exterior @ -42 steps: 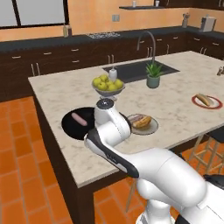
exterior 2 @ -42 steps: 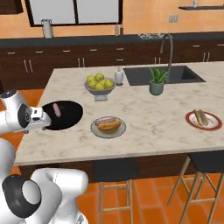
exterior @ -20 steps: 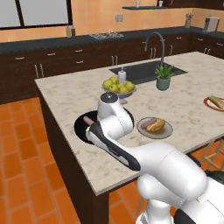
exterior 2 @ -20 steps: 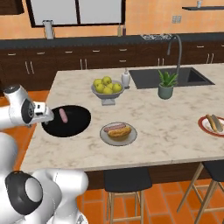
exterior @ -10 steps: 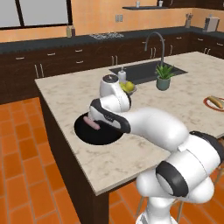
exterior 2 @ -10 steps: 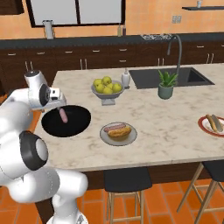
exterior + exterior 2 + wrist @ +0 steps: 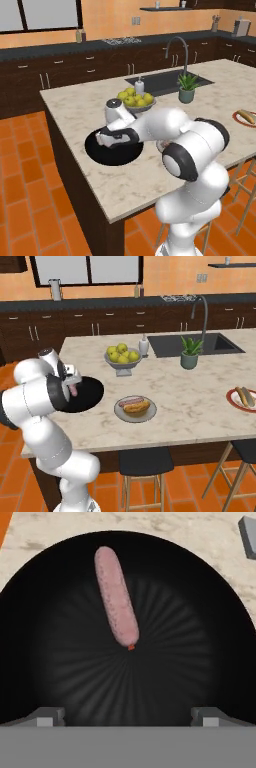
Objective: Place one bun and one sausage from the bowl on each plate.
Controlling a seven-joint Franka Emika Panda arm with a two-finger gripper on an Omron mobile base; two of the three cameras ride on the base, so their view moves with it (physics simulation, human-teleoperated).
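The robot is a glossy white arm (image 7: 192, 150) made of thick rounded segments with dark grey bands and round caps at the joints. Its hand (image 7: 116, 137) is mainly white and boxy. Two small grey finger tips (image 7: 47, 714) are square-ended.

Arm folded low, jaws spread wide, empty.

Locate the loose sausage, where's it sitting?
The sausage lies alone inside the black bowl, ahead of the hand in the hand view; the right base view shows it beside the arm.
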